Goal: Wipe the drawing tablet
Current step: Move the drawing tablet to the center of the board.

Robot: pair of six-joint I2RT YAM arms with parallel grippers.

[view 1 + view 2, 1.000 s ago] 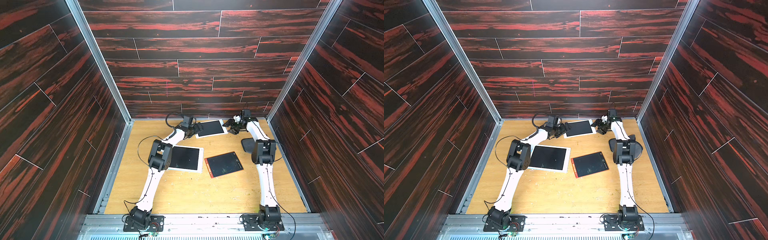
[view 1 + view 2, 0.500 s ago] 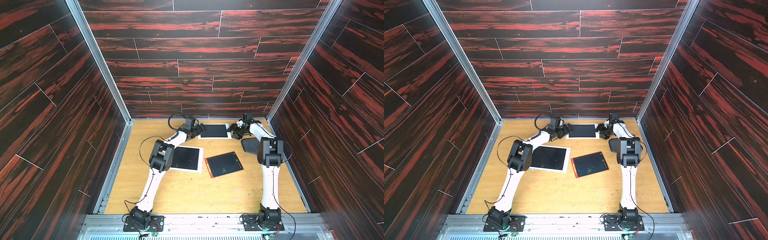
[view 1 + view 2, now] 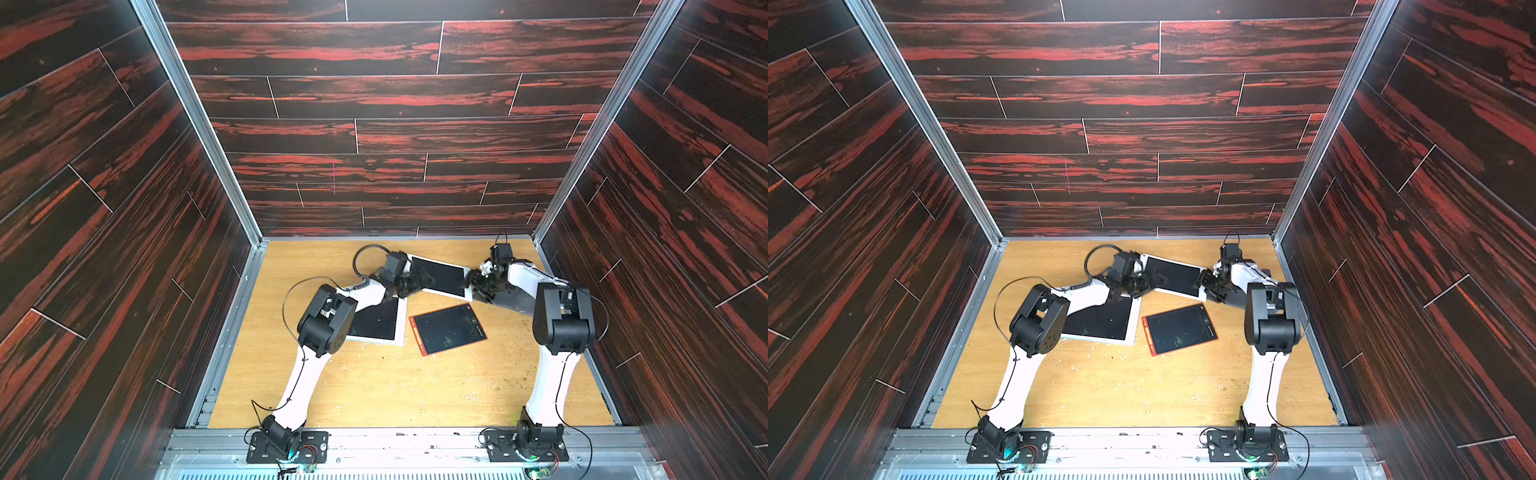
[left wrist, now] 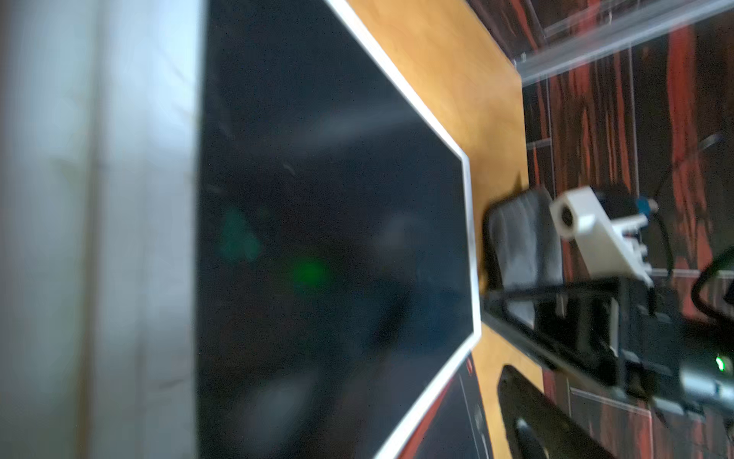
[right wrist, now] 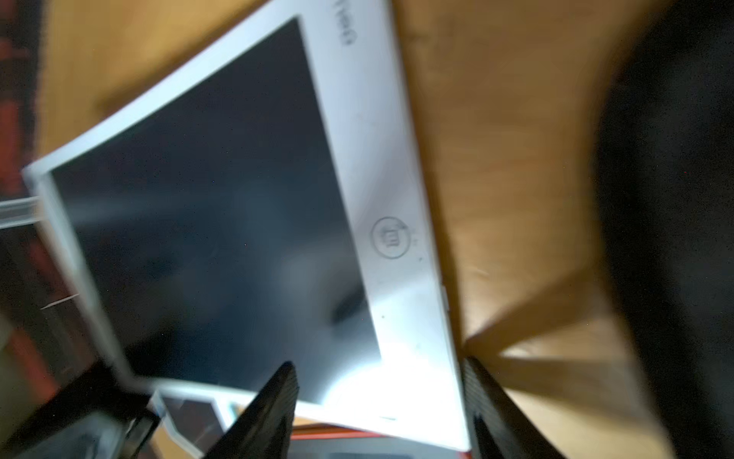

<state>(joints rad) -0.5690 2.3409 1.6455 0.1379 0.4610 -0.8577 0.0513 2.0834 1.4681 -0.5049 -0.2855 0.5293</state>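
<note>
top views, three drawing tablets point(image 3: 440, 276) point(image 3: 376, 322) point(image 3: 446, 328), left end effector point(image 3: 415, 283) unclear, right end effector point(image 3: 473, 285) released

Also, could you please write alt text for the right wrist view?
A white-framed tablet with a dark screen fills the blurred picture, over a wooden table. The right gripper has its two black fingers apart, one on each side of a corner of that tablet; a red-framed tablet peeks out underneath.

Drawing tablet point(image 3: 440, 276) point(image 3: 1174, 274) point(image 4: 317, 238) point(image 5: 206, 206): one, rectangular, white frame, one side of the frame wider and bearing a round button point(image 5: 391, 237). Screen dark and blank, faintly smeared. Screen up, skewed, at the far middle of the tabletop point(image 3: 374, 395).
</note>
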